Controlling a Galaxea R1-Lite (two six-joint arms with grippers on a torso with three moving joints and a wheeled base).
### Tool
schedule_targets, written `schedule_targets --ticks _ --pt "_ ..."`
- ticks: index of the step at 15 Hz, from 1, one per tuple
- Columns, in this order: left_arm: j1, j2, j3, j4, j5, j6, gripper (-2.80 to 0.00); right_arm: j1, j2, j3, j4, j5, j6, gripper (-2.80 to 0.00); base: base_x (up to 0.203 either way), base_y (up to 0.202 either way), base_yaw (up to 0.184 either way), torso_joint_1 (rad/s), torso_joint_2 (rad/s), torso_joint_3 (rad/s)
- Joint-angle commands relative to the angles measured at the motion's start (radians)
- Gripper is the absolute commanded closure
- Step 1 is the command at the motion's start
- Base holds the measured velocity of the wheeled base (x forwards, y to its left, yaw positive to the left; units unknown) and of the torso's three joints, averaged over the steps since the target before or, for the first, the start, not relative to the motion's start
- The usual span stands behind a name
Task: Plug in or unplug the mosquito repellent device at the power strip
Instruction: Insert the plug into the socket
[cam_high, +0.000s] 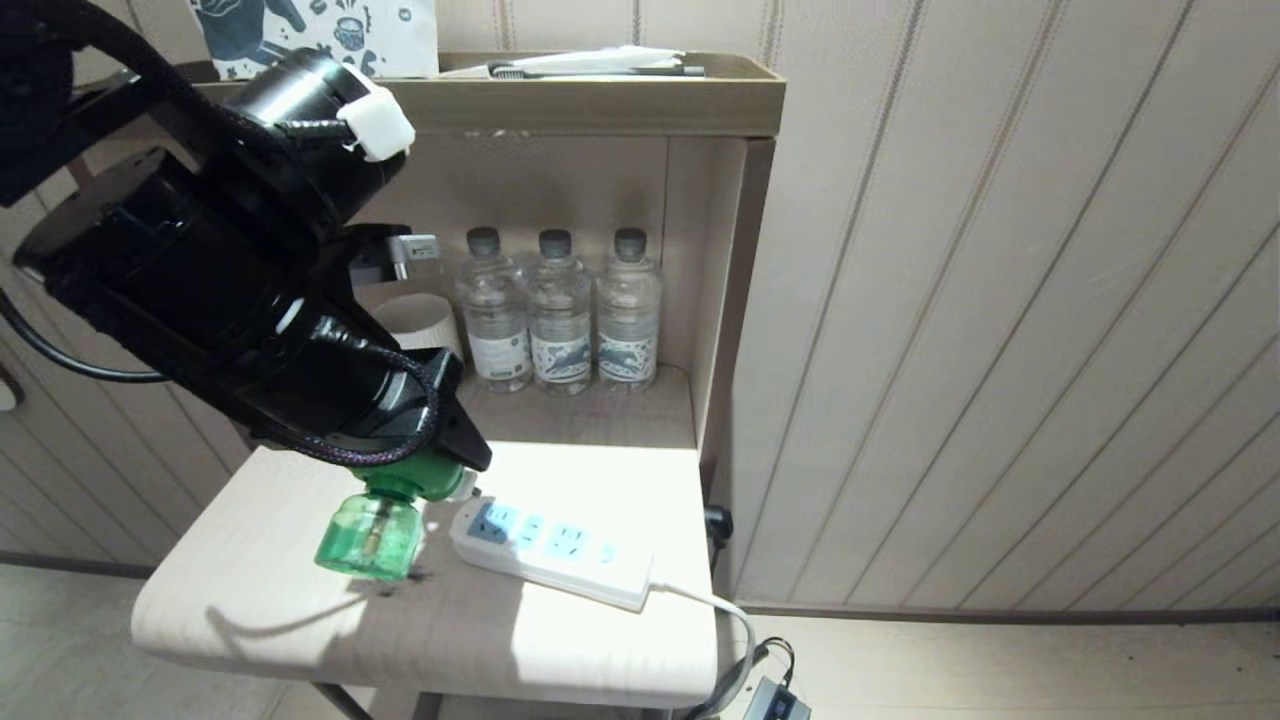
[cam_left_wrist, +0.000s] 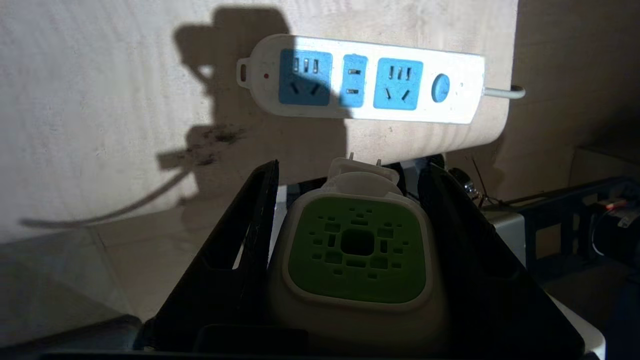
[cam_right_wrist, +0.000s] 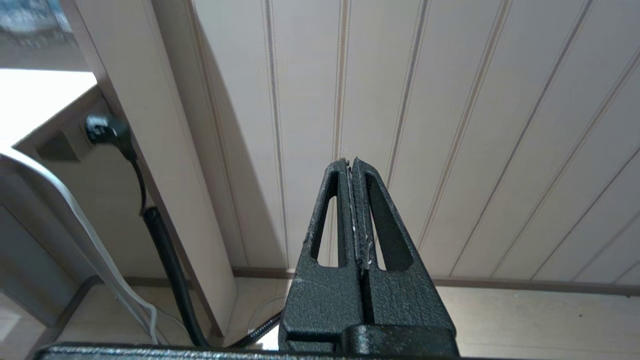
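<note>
My left gripper (cam_high: 432, 468) is shut on the white head of the mosquito repellent device (cam_high: 375, 535). The device's green bottle hangs tilted just above the small table (cam_high: 250, 600), left of the power strip (cam_high: 550, 545). In the left wrist view the device's green top face (cam_left_wrist: 356, 250) sits between the black fingers (cam_left_wrist: 250, 220) of the left gripper (cam_left_wrist: 352, 167). Its two metal prongs (cam_left_wrist: 365, 157) point toward the power strip (cam_left_wrist: 450, 60) and stand apart from it. The strip's blue sockets hold nothing. My right gripper (cam_right_wrist: 350, 162) is parked and shut, empty, facing the panelled wall.
Three clear water bottles (cam_high: 560, 310) and a white cup (cam_high: 420, 320) stand in the niche behind the table. The strip's white cord (cam_high: 720, 610) runs off the table's right edge. A black plug (cam_high: 717, 520) sits on the cabinet side. Panelled wall fills the right.
</note>
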Motion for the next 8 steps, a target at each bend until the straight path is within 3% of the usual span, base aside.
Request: schedule_targets --ticks 1,5,8 --pt "-0.001 0.027 0.005 0.008 -0.002 -0.004 0.0 0.0 0.0 0.0 -0.001 0.0 0.0 0.0 0.0 0.0 0.0 0.218 -0.5 -0.274" --pt "-0.001 0.038 0.06 -0.005 -0.002 -0.015 0.0 0.0 0.0 0.0 -0.001 0.0 0.0 0.0 0.0 0.0 0.0 0.224 -0.51 -0.283" --pt "0.0 0.058 0.131 -0.056 -0.015 -0.018 0.0 0.0 0.0 0.0 -0.001 0.0 0.0 0.0 0.0 0.0 0.0 0.087 -0.19 -0.103"
